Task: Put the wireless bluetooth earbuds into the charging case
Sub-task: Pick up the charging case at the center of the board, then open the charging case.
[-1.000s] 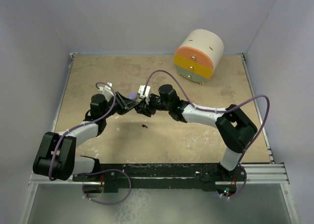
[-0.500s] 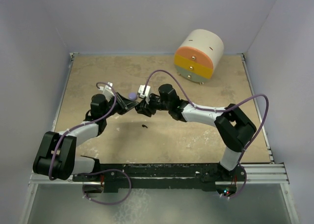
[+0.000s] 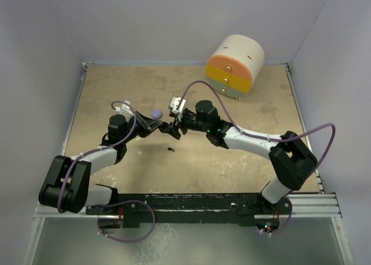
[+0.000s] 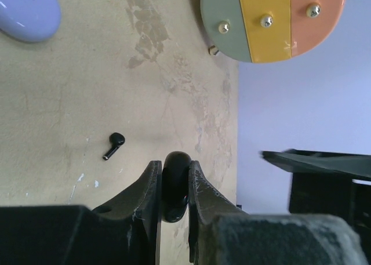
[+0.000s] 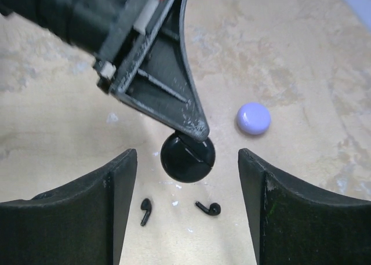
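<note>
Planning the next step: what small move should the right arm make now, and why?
Probably lower the open right gripper toward one of the two black earbuds: both lie loose on the table beneath the black case, which the left gripper pinches.

Grippers meet at mid-table; small pieces around them, drawers far off.

The small round black plastic charging case [image 5: 187, 156] sits pinched between the fingers of the left gripper [image 3: 159, 126], which reaches in from the left. The right gripper [image 3: 171, 129] faces it from the right, just beside it, with its fingers spread and the case ahead of their gap. On the tan speckled tabletop [image 3: 116, 91], on the near side of the case, lie one tiny black stemmed earbud [image 5: 145, 211] and a second black earbud [image 5: 209, 208], side by side but apart. The lavender round puck [image 3: 156, 113] lies just behind the grippers. The cream drum-shaped three-drawer cabinet [image 3: 235, 66] stands at the far right, well apart.
</note>
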